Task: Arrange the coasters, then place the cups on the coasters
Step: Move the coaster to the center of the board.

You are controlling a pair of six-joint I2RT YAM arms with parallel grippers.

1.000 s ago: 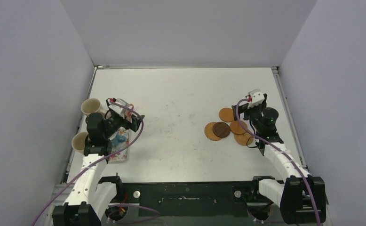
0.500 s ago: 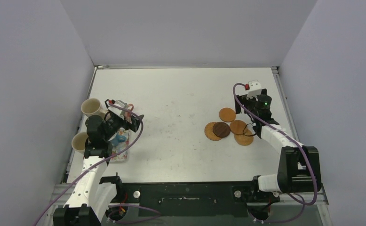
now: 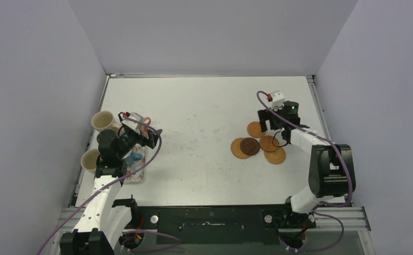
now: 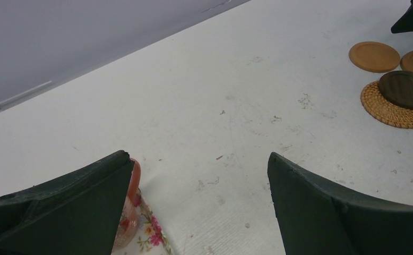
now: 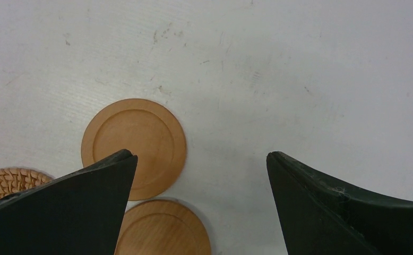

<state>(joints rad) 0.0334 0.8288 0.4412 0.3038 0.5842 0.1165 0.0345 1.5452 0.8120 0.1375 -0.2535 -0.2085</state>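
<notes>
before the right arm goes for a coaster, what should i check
1. Right jaws open and empty: ok.
2. Left jaws open and empty: ok.
3. Coasters lie apart: not ok; the dark brown coaster rests on a woven coaster.
4. A coaster centred between the right jaws: not ok; the smooth tan coaster sits off to one side.
5. Cups on coasters: not ok; two cream cups sit at the left edge of the table.
6. All five cups in sight: cannot tell; the left arm covers the floral tray.

Five coasters (image 3: 255,129), two cream cups (image 3: 103,120) and one tray (image 3: 135,173) visible.
</notes>
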